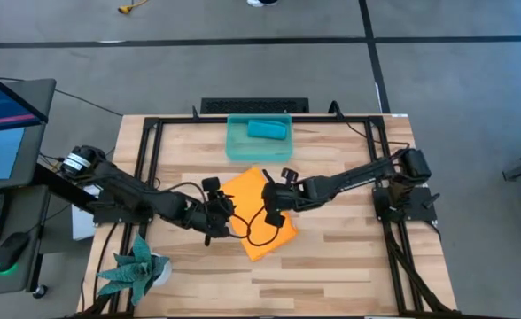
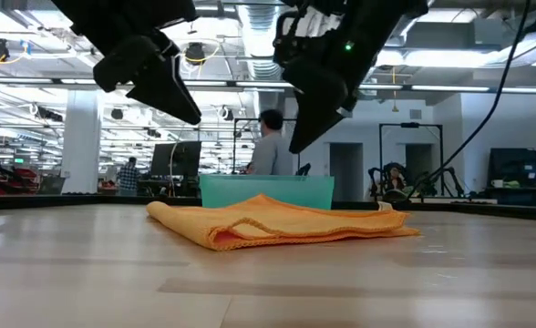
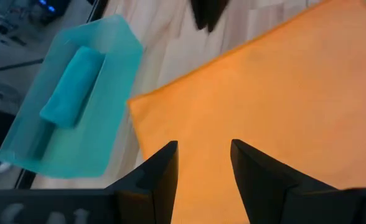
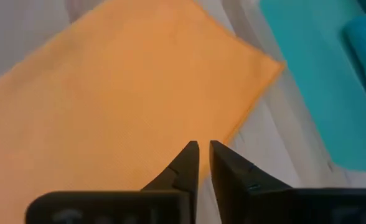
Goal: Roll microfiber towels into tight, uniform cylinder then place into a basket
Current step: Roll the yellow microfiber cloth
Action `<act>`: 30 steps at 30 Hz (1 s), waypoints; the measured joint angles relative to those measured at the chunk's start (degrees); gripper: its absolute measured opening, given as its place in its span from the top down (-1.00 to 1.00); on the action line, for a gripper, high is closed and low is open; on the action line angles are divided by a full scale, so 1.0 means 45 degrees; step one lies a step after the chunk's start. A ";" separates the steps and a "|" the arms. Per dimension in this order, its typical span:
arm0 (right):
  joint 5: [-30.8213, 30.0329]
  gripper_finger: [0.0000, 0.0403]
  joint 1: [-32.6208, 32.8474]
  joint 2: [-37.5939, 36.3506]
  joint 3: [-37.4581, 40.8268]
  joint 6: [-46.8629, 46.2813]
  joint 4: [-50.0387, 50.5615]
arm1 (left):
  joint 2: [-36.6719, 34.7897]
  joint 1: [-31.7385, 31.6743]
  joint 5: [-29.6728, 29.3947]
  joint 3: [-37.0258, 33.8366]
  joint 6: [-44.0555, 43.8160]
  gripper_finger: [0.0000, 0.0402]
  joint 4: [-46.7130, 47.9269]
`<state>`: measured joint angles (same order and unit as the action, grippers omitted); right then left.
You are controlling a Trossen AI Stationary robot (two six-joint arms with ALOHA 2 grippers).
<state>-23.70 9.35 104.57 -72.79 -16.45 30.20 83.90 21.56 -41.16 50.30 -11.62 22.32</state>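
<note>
The orange towel (image 1: 262,215) lay flat on the wooden table (image 1: 349,266), just in front of the basket (image 1: 239,144) — which already held the rolled teal towel (image 1: 267,130). Both grippers hung above the orange cloth without touching it. The left gripper (image 3: 203,163) had its fingers spread apart over the towel's left part; the right gripper (image 4: 203,157) — over the right part — had fingers nearly pressed together, gripping nothing.

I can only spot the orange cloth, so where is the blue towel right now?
The blue towel lies rolled up inside the basket at the table's far edge in the high view, just beyond the orange towel.
</note>
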 joint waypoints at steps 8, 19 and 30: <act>0.0019 0.92 -0.0109 0.0132 -0.0021 0.0009 -0.0393 | 0.0000 0.0024 0.0081 0.0000 0.0132 0.30 -0.0076; 0.1792 0.89 -0.0798 0.1964 -0.0226 0.0763 -0.1480 | 0.0155 -0.0015 0.0291 0.0002 0.0275 0.30 -0.0043; 0.1863 0.94 -0.1281 0.2055 -0.0209 0.0663 -0.1084 | 0.0155 -0.0069 0.0426 0.0010 0.0282 0.30 -0.0016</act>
<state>-15.32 3.59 113.82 -73.73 -13.46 25.32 84.60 21.26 -39.24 50.35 -10.35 22.24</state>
